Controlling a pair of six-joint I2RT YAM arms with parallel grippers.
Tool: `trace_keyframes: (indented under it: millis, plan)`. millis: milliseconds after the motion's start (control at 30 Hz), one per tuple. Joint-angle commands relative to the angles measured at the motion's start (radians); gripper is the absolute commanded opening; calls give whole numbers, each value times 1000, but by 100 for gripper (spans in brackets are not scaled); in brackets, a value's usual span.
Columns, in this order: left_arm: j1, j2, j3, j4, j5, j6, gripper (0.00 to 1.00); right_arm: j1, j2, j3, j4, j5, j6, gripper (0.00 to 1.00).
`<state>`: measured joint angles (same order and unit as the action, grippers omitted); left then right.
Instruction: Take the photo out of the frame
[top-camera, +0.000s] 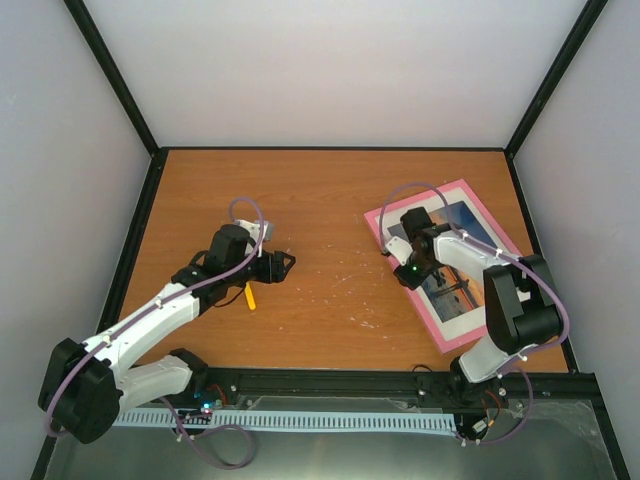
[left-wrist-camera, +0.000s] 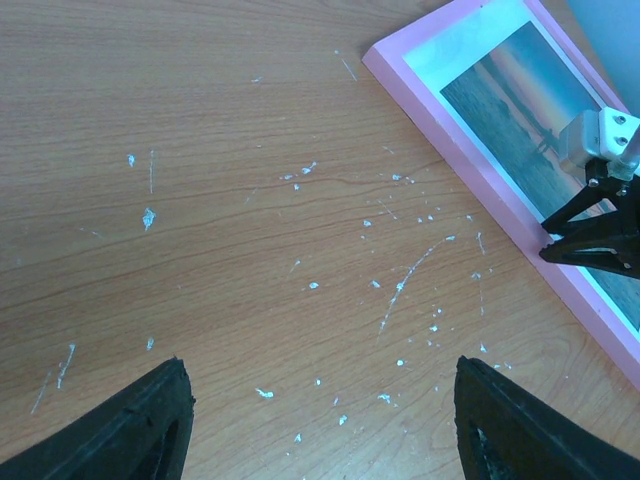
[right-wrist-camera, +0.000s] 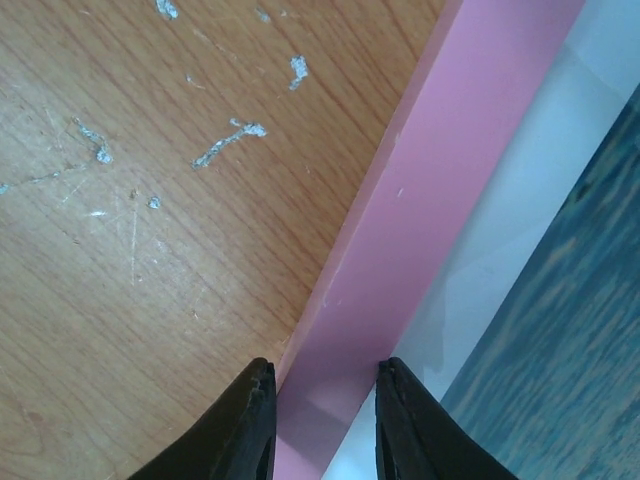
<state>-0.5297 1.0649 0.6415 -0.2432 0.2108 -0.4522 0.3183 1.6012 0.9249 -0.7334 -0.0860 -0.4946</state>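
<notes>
Item: the frame (top-camera: 415, 199), thin and pink, lies flat on the right half of the wooden counter (top-camera: 330, 200). It is turned out of square with the counter edges. Its long axis runs on a diagonal, from the far end nearer the middle of the counter to the near end by the right side. One short end faces the back wall. The right arm crosses over its middle.

Contents: the photo (top-camera: 458, 217) sits inside the frame, face up, its long sides parallel to the frame's long rails. A white mat (right-wrist-camera: 500, 230) shows as a band between the photo and the pink rail. The print shows blue water and a pale orange sky. It shares the frame's long axis.

Right claw (right-wrist-camera: 325, 400): set at the frame's left long rail, about halfway along it. Its two fingers straddle that rail, one over the bare wood outside it and one over the mat inside it. The outer finger stands right against the rail's edge. A sliver of white shows between the rail and the inner finger. Whether the fingers press on the rail I cannot tell.

Left claw (left-wrist-camera: 320, 430): fingers spread wide, nothing between them. It hangs over bare counter left of the frame and well apart from it.

Counter surface: white flecks and scratches (left-wrist-camera: 400, 285) are scattered between the two claws.
</notes>
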Motion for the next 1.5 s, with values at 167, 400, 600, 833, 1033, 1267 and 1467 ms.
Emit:
trace_keyframes:
  millis: [167, 400, 600, 833, 1033, 1267, 1467]
  plan:
    - [-12, -27, -11, 29, 0, 2, 72, 115, 26, -1, 24, -7, -34, 23]
    - [-12, -48, -20, 33, -3, -11, 72, 290, 26, -30, 14, -28, -101, 23]
    - [-13, -54, -25, 35, -2, -17, 72, 430, -65, -84, -21, -78, -193, 22]
    - [-15, -54, -27, 34, -10, -16, 72, 414, -271, -142, -77, -11, -227, 51]
    - [-16, -25, -20, 47, 3, -10, 75, 406, -345, -185, -122, 0, -232, 60]
    - [-29, 32, 25, 52, 18, 53, 73, 406, -308, -217, -148, 14, -259, 58]
    - [-112, 39, 32, 73, -17, 179, 73, 406, -294, -272, -98, 132, -274, 52]
